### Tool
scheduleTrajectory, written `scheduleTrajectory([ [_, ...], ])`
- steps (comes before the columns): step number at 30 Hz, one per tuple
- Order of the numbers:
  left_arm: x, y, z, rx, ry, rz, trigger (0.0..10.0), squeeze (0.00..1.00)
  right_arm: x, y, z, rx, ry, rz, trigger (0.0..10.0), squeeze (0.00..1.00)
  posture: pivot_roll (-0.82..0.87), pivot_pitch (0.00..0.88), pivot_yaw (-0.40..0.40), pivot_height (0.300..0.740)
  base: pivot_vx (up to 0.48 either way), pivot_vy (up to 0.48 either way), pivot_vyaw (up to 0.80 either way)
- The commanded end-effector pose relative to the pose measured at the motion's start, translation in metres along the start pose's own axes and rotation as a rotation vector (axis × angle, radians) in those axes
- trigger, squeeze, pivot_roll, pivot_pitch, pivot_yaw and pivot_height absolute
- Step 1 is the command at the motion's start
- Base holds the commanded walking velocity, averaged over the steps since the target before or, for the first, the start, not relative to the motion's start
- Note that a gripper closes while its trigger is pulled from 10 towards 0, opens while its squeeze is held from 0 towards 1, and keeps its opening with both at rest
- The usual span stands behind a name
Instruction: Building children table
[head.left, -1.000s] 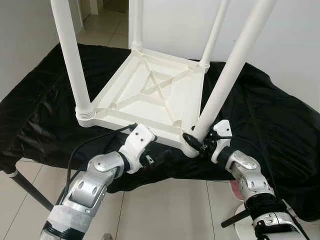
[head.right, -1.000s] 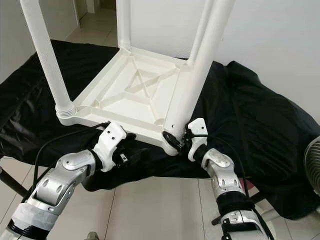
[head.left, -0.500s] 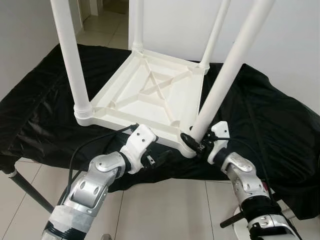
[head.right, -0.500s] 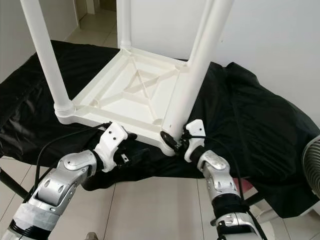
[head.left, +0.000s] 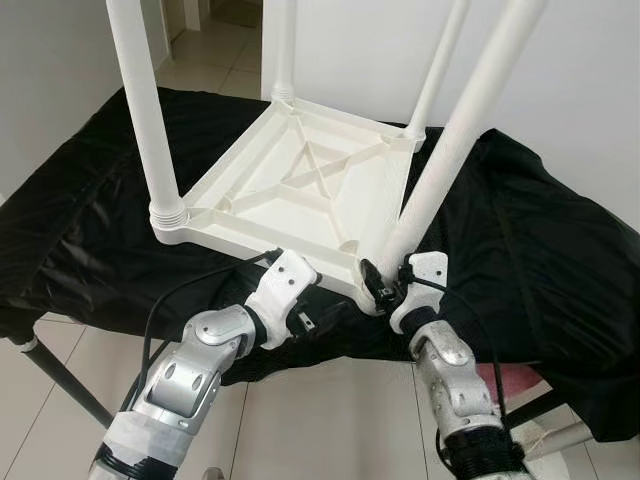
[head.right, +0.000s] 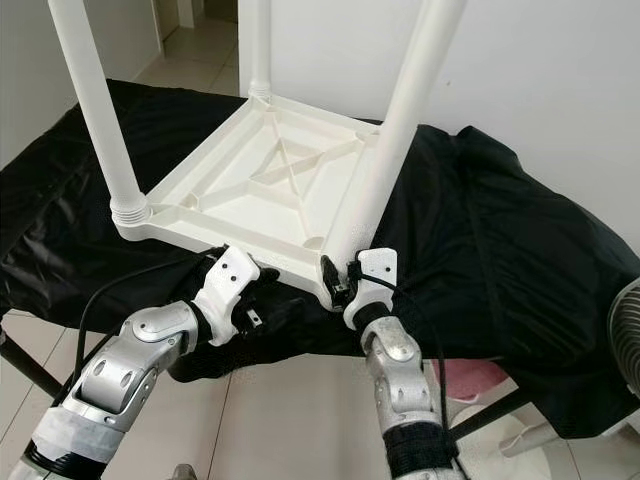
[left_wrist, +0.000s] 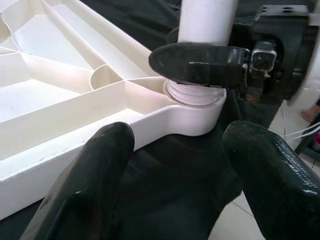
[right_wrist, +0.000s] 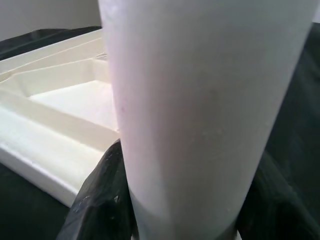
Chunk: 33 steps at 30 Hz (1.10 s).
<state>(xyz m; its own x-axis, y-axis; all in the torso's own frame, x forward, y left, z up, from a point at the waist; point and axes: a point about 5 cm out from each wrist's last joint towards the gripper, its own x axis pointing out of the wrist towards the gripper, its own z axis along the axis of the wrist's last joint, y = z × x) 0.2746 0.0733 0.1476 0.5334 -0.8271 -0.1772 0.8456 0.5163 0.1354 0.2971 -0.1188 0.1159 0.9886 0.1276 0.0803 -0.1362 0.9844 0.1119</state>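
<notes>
The white plastic children's table (head.left: 300, 185) lies upside down on the tabletop, its ribbed underside facing up so the leg sockets are reachable from above. All four legs stand in their corner sockets; the near-right leg (head.left: 450, 150) leans slightly instead of standing straight like the near-left leg (head.left: 140, 110), which suggests it is not fully screwed home.

The right tool (head.left: 383, 287) is clamped on that leaning leg just above its threaded collar (left_wrist: 195, 95) — a low grip, probably chosen so the leg can be turned or pressed into the socket with little wobble. In the right wrist view the black fingers (right_wrist: 100, 195) hug both sides of the white tube.

The left tool (head.right: 262, 300) sits at the near edge of the inverted top, just left of that corner, fingers (left_wrist: 90, 185) spread apart and holding nothing. It looks placed to brace the top against twisting, though I cannot tell whether it touches the rim.

A black cloth (head.left: 540, 230) covers the tabletop and drapes over its edges, giving the plastic a soft, scratch-free bed. Below is a light tiled floor (head.left: 320, 420); a white wall (head.left: 590, 90) stands on the right and a doorway opens at the far left.
</notes>
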Motion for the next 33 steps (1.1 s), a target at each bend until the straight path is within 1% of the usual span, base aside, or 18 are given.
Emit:
scheduleTrajectory([
  [1, 0.002, 0.0, 0.002, 0.005, -0.005, 0.023, 10.0, 0.0, -0.006, -0.005, -0.001, 0.024, 0.006, -0.124, 10.0, 0.0, 0.04, 0.035, -0.109, 0.74, 0.0, 0.0, 0.0],
  [2, 0.002, 0.0, 0.002, 0.005, -0.005, 0.023, 10.0, 0.0, -0.006, -0.005, -0.001, 0.024, 0.006, -0.124, 10.0, 0.0, 0.04, 0.035, -0.109, 0.74, 0.0, 0.0, 0.0],
  [4, 0.001, 0.0, 0.002, 0.003, -0.005, 0.026, 10.0, 0.0, -0.007, 0.005, -0.001, 0.05, 0.011, -0.114, 10.0, 0.0, 0.04, 0.035, -0.109, 0.74, 0.0, 0.0, 0.0],
  [11, -0.001, 0.002, 0.002, 0.004, -0.002, 0.035, 10.0, 0.0, -0.006, 0.001, 0.004, 0.039, -0.007, -0.13, 10.0, 0.0, 0.04, 0.04, -0.11, 0.74, 0.0, 0.0, 0.0],
  [16, -0.001, 0.003, 0.002, 0.004, -0.004, 0.039, 10.0, 0.0, -0.006, 0.003, 0.004, 0.03, -0.002, -0.129, 10.0, 0.0, 0.04, 0.04, -0.108, 0.74, 0.0, 0.0, 0.0],
  [17, -0.001, 0.003, 0.002, 0.004, -0.005, 0.039, 10.0, 0.0, -0.006, 0.002, 0.005, 0.026, -0.003, -0.128, 10.0, 0.95, 0.04, 0.04, -0.108, 0.74, 0.0, 0.0, 0.0],
  [18, 0.0, 0.003, 0.002, 0.005, -0.004, 0.039, 10.0, 0.0, -0.005, 0.002, 0.005, 0.028, -0.004, -0.122, 10.0, 1.0, 0.04, 0.04, -0.108, 0.74, 0.0, 0.0, 0.0],
  [22, 0.0, 0.004, 0.003, 0.004, -0.005, 0.041, 10.0, 0.0, -0.005, 0.0, 0.005, 0.026, -0.007, -0.113, 10.0, 1.0, 0.04, 0.043, -0.105, 0.74, 0.0, 0.0, 0.0],
  [27, 0.0, 0.004, 0.003, 0.005, -0.006, 0.042, 10.0, 0.0, -0.003, -0.002, 0.009, 0.022, -0.028, -0.071, 10.0, 1.0, 0.04, 0.044, -0.104, 0.74, 0.0, 0.0, 0.0],
  [29, 0.0, 0.004, 0.003, 0.005, -0.007, 0.043, 10.0, 0.0, -0.003, -0.004, 0.007, 0.029, -0.017, -0.01, 10.0, 1.0, 0.04, 0.046, -0.099, 0.74, 0.0, 0.0, 0.0],
  [30, 0.0, 0.004, 0.003, 0.005, -0.007, 0.043, 10.0, 0.0, -0.003, -0.006, 0.007, 0.029, -0.018, 0.009, 10.0, 0.11, 0.04, 0.045, -0.101, 0.74, 0.0, 0.0, 0.0],
  [31, 0.0, 0.004, 0.003, 0.005, -0.007, 0.043, 10.0, 0.0, -0.003, -0.007, 0.007, 0.028, -0.02, 0.02, 10.0, 0.11, 0.04, 0.045, -0.101, 0.74, 0.0, 0.0, 0.0],
  [32, 0.0, 0.004, 0.003, 0.005, -0.007, 0.042, 10.0, 0.0, -0.003, -0.008, 0.007, 0.025, -0.018, 0.042, 10.0, 0.0, 0.04, 0.045, -0.101, 0.74, 0.0, 0.0, 0.0],
  [33, 0.0, 0.004, 0.003, 0.005, -0.007, 0.042, 10.0, 0.0, -0.003, -0.008, 0.007, 0.024, -0.015, 0.056, 10.0, 0.0, 0.04, 0.045, -0.101, 0.74, 0.0, 0.0, 0.0],
])
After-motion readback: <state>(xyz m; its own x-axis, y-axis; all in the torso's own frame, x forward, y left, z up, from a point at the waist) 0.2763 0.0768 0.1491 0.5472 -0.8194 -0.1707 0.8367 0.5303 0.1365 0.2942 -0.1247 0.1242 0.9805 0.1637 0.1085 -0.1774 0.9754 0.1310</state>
